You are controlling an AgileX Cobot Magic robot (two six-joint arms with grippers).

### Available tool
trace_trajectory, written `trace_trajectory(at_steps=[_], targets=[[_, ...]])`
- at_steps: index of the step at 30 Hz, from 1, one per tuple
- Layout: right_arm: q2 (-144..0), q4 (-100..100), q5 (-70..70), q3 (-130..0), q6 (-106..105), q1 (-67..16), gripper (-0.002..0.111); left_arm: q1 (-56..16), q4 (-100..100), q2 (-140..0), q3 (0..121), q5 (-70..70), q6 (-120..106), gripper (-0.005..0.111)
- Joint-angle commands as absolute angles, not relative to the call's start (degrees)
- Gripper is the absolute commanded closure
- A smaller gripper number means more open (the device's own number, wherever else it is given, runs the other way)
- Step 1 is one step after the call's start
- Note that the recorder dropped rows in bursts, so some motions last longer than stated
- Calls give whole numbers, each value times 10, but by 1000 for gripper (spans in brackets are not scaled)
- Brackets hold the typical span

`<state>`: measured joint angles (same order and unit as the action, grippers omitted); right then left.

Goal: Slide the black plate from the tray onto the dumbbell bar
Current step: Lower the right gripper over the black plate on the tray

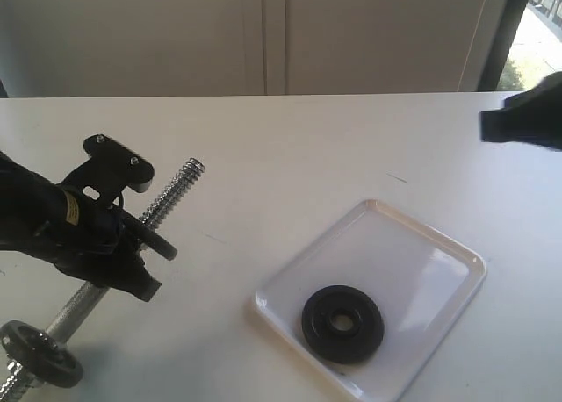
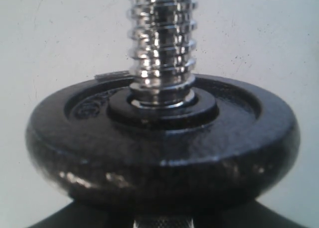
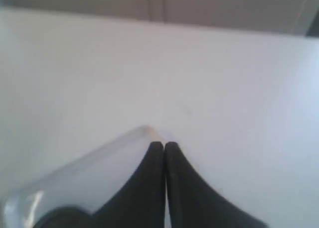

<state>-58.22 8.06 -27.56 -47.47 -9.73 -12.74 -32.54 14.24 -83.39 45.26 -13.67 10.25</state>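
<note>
Looking across the white table [image 1: 290, 147], the black plate [image 1: 342, 323] lies flat in the tray [image 1: 439, 270], down toward the tray's 7 o'clock corner, with nothing touching it. Over at 8 o'clock in the exterior view, the left gripper [image 1: 123, 266] is clamped on the dumbbell bar [image 1: 171, 191]. The bar is tilted, with its bare threaded end pointing to roughly 1 o'clock. One small disc [image 2: 159, 148] sits on the bar just past the fingers, and a second disc [image 1: 39, 354] is down at the low end. The right gripper [image 3: 164, 148] hangs up at 2 o'clock, well apart from the plate, tips pressed together and holding nothing.
</note>
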Motion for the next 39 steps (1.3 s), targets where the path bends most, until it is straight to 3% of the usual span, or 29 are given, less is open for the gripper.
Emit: trace_trajectory(at_steps=[1, 8, 17, 20, 24, 26, 39], targets=[[-683, 78, -402, -552, -182, -238, 108, -328, 146, -806, 468, -71, 105, 107], [-850, -36, -498, -612, -156, -383, 108, -328, 146, -806, 468, -71, 105, 107], [-978, -6, -521, -648, -152, -394, 104, -328, 146, -806, 468, -71, 105, 107], [-984, -6, -518, -647, -152, -394, 86, -328, 146, -806, 468, -71, 105, 107], [-985, -10, -511, -647, -152, -394, 27, -328, 146, -806, 468, -71, 105, 107], [-985, -11, -506, -647, -152, -394, 6, -328, 146, -806, 468, -71, 105, 107], [-1012, -15, -483, -645, -117, -394, 3, -328, 146, -806, 468, -71, 105, 107]])
